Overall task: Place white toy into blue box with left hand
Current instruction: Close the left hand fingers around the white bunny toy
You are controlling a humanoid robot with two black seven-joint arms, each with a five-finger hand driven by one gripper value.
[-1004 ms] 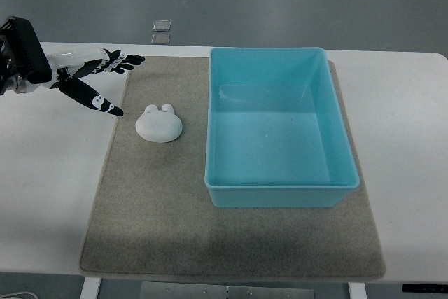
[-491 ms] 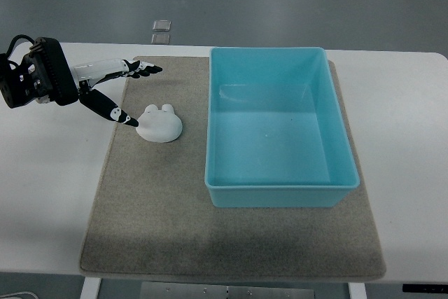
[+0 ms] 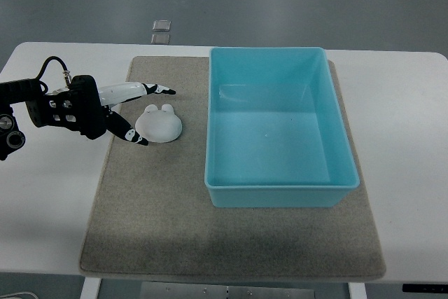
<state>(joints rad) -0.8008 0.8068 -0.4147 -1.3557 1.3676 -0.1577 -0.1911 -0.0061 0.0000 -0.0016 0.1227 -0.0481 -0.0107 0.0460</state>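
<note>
Left hand (image 3: pixel 133 110) is reaching in from the left edge of the table (image 3: pixel 56 194), sitting over the left border of the grey mat (image 3: pixel 161 222). Fingers (image 3: pixel 150 89) are spread and gripping nothing: the long ones are pointing right along the far side of the white toy (image 3: pixel 160 123), the thumb (image 3: pixel 128 134) is angling down at the toy's near-left side. So the toy is lying in the gap between thumb and fingers, just right of the palm. Thumb tip is looking like it's touching or nearly touching the toy's left edge; can't tell which. Long fingers are staying clear of it.

Toy is lying flat on the mat, in the mat's far-left part, ears pointing toward the far edge. Blue box (image 3: pixel 280 127) is sitting on the mat's far-right part, close to the right of the toy but not touching it.
</note>
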